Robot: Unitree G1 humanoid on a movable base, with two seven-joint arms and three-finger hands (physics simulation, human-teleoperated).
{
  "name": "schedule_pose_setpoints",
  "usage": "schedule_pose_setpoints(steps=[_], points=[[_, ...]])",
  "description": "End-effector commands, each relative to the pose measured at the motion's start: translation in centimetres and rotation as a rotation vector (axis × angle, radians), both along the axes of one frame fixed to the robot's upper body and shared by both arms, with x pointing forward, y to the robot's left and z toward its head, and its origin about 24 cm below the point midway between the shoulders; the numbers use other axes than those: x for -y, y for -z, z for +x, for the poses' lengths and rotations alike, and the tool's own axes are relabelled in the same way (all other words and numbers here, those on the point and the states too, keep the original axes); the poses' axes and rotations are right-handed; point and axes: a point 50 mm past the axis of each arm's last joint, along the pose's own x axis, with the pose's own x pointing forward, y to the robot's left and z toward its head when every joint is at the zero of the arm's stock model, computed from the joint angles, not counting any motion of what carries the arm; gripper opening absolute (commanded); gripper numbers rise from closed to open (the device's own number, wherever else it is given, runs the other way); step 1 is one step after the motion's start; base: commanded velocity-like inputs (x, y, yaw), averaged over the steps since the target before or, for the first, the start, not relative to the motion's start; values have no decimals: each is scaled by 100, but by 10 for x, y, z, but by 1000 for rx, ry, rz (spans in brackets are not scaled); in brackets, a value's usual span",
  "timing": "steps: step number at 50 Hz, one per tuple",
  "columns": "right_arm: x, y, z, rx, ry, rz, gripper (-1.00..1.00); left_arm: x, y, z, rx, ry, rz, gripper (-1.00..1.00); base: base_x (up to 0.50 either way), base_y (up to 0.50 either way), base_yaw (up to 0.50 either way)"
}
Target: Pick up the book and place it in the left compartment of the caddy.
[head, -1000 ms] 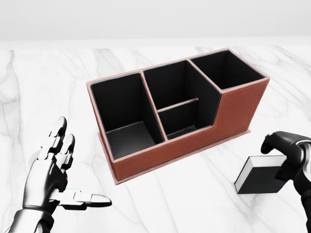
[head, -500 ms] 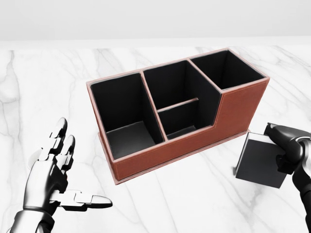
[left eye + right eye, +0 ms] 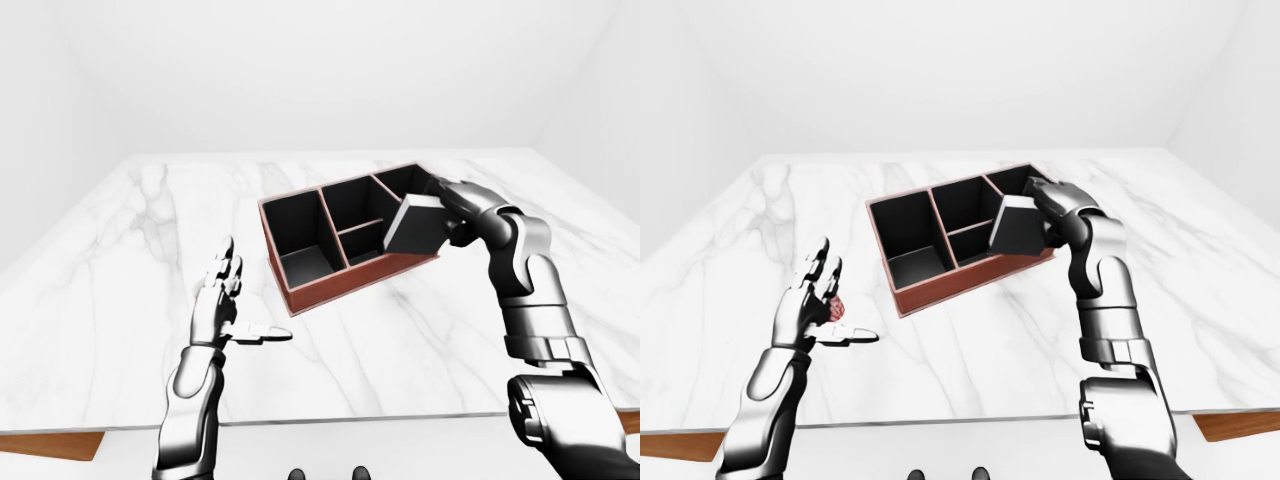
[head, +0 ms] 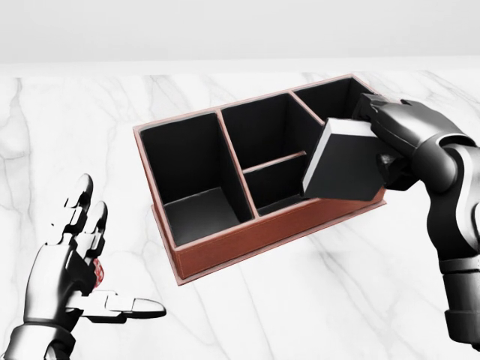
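Above the caddy (image 4: 247,232), right fingers (image 4: 379,112) grip the unlabelled book (image 4: 345,169); left fingers (image 4: 82,217) spread, empty.

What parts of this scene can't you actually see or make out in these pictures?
- Right compartment of the caddy: in the head view the lifted book and right robot hand cover most of it.
- Book's cover: plain dark in every view, with no title or marking to read.
- Right robot hand's fingers: mostly behind the book, so the grip's contact points are hidden.
- Left robot hand: a small red patch shows at the palm; too small to identify.
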Motion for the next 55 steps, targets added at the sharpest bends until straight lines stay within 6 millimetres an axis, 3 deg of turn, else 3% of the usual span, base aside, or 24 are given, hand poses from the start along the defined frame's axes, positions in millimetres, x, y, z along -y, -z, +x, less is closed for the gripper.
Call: schedule_pose_setpoints(steps=[1,11,24,41,55], points=[[-50,-59,0,226,-156,48,-100,-5,-6,2,26,-12,-9,100,0,0,0],[-81,-39,27,206,-182,122,-100,-14,-11,8,41,-48,-17,100,0,0,0],[-108,-26,60,202,-164,204,-100,-36,-14,13,50,-130,-34,100,0,0,0],[-153,-14,60,166,-269,171,-100,-42,-18,-1,74,-157,-30,100,0,0,0],[-176,-15,56,161,-317,172,-100,-41,-19,0,79,-147,-30,100,0,0,0]])
